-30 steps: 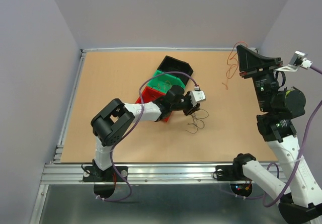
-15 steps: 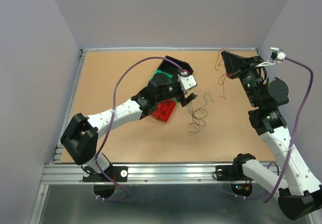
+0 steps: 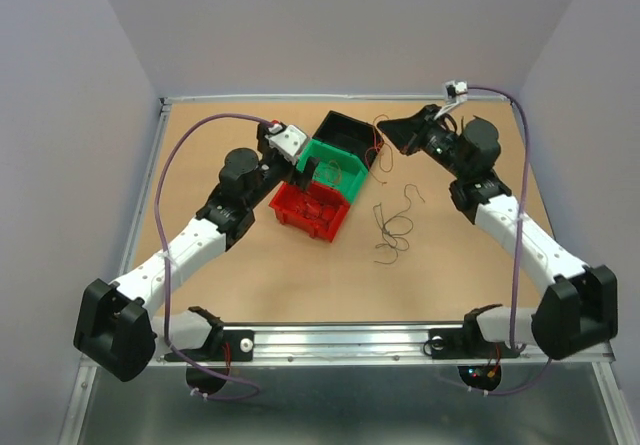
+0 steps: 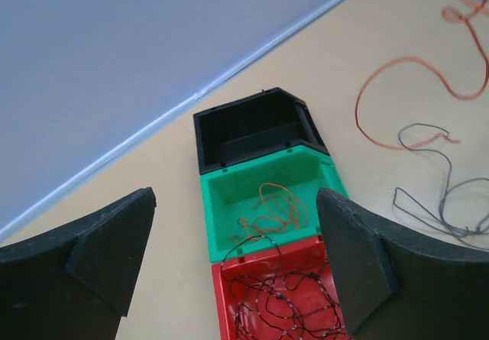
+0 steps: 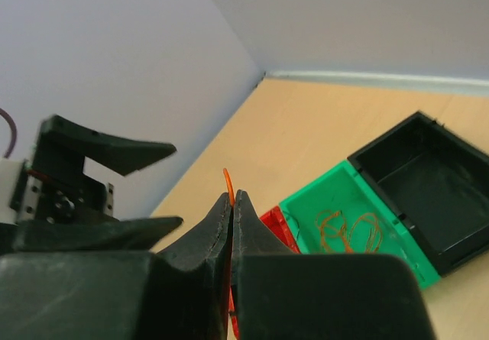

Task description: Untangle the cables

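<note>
Jaws newly spread, the left gripper [image 4: 235, 225] is withdrawn to 9 o'clock, its strand judged released; a thin orange wire [image 5: 228, 178] is clamped by the right gripper [image 5: 233, 202] at 1 o'clock, dark curly wires [image 3: 392, 227] loose near centre.

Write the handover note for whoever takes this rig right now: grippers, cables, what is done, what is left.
Left gripper: open, empty, facing the bins.
Right gripper: shut on an orange wire, raised near the black bin.
Cables: dark wires in the red bin; orange-brown wire in the green bin; black bin looks empty; a loose dark wire lies on the table.
Done: two sets binned.
Left: drop off the orange wire, probably in the black bin; collect the loose dark wire.
</note>
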### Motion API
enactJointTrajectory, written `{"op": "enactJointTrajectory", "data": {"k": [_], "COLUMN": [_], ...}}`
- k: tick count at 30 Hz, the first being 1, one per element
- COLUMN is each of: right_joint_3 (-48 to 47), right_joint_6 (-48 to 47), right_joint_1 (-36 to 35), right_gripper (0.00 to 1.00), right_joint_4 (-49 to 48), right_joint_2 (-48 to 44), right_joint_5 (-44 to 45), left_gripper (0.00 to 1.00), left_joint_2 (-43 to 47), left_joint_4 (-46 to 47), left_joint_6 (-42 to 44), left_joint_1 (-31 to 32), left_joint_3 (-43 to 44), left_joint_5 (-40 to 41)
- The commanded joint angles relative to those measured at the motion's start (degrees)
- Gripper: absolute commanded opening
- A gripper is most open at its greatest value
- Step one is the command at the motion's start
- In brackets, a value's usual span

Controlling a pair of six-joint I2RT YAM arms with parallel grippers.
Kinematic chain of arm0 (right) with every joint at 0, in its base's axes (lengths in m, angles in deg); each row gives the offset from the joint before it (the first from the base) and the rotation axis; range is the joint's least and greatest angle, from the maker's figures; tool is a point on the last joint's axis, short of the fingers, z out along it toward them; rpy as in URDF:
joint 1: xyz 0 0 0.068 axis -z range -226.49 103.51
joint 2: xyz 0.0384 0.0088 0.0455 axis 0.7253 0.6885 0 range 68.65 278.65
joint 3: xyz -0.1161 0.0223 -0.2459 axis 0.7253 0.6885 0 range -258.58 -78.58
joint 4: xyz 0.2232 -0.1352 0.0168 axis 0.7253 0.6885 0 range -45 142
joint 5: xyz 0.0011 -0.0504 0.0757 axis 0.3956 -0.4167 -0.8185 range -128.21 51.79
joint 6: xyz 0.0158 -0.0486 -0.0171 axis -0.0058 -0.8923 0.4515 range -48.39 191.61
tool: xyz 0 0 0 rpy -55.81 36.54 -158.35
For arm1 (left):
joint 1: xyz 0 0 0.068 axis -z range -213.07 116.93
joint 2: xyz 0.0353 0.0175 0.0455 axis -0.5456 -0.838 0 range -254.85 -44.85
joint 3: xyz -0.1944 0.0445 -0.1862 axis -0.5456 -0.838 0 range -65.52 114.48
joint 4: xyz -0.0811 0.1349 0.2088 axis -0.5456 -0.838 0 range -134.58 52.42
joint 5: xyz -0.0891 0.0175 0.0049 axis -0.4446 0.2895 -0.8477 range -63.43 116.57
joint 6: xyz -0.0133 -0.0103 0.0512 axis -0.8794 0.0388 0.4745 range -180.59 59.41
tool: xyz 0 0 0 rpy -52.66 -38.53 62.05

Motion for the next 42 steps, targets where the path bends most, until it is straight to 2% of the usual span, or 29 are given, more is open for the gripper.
{"op": "enactJointTrajectory", "data": {"k": [1, 4, 13, 20, 29, 33, 37, 42], "right_joint_3": [-5.42, -9.98, -21.58, -31.08, -30.32, -28.72, -32.31, -37.15], "right_joint_6": [1.22, 3.15, 5.53, 5.53, 5.44, 2.81, -4.46, -12.30], "right_joint_1": [-0.39, -0.48, -2.14, -4.52, -4.96, -5.05, -5.05, -5.49], "right_gripper": [0.01, 0.01, 0.01, 0.01, 0.01, 0.01, 0.01, 0.01], "right_joint_4": [-7.07, -9.01, -12.44, -10.52, -9.63, -5.87, 6.58, 17.68], "right_joint_2": [7.88, 15.97, 34.15, 39.10, 43.93, 46.66, 51.40, 55.98], "right_joint_5": [-11.70, -16.80, -22.70, -25.00, -23.77, -19.73, -13.41, -6.65], "left_gripper": [0.99, 0.99, 0.99, 0.99, 0.99, 0.99, 0.99, 0.99], "left_joint_2": [-0.44, 0.18, 0.80, 0.18, 1.06, 0.80, 0.36, 0.27], "left_joint_4": [3.92, 5.85, 7.79, 8.14, 9.20, 9.55, 9.55, 9.64], "left_joint_6": [-4.51, -5.48, -4.78, -4.34, -3.81, -3.55, -3.46, -3.20], "left_joint_1": [-2.52, -4.19, -5.34, -5.51, -5.51, -5.51, -5.51, -5.51], "left_joint_3": [1.69, 0.56, -0.94, -0.77, -1.91, -2.00, -2.00, -2.17], "left_joint_5": [6.05, 6.31, 5.96, 6.31, 7.37, 7.11, 6.49, 6.31]}}
